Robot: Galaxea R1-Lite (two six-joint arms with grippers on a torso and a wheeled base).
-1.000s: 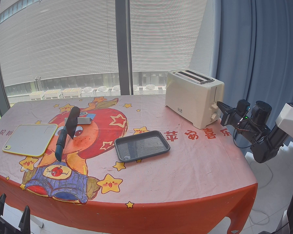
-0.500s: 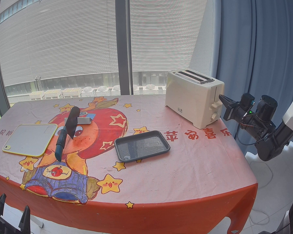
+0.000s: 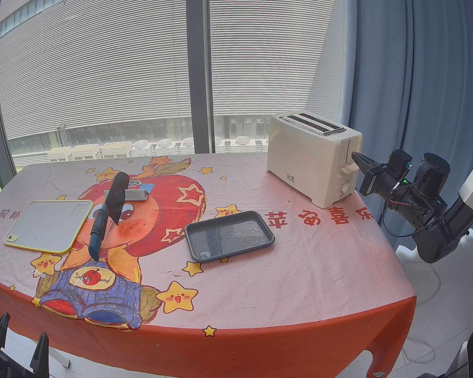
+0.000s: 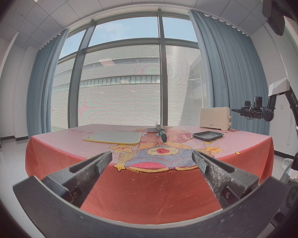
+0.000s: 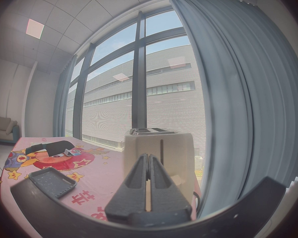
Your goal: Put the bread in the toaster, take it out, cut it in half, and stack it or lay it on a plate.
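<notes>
Toaster — target | left gripper low before near table edge, fingers wide, empty | tray mid-table | toaster at far right corner, lever on end facing right gripper — fingers pressed together, tip just beside lever; right arm nearer.

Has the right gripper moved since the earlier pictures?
Yes. The right gripper has risen a little beside the right end of the toaster, which has stayed in place.

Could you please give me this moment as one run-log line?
right gripper: shut, tip by lever of toaster | left gripper: open, low before table edge | knife, cutting board, tray: on table, untouched
</notes>
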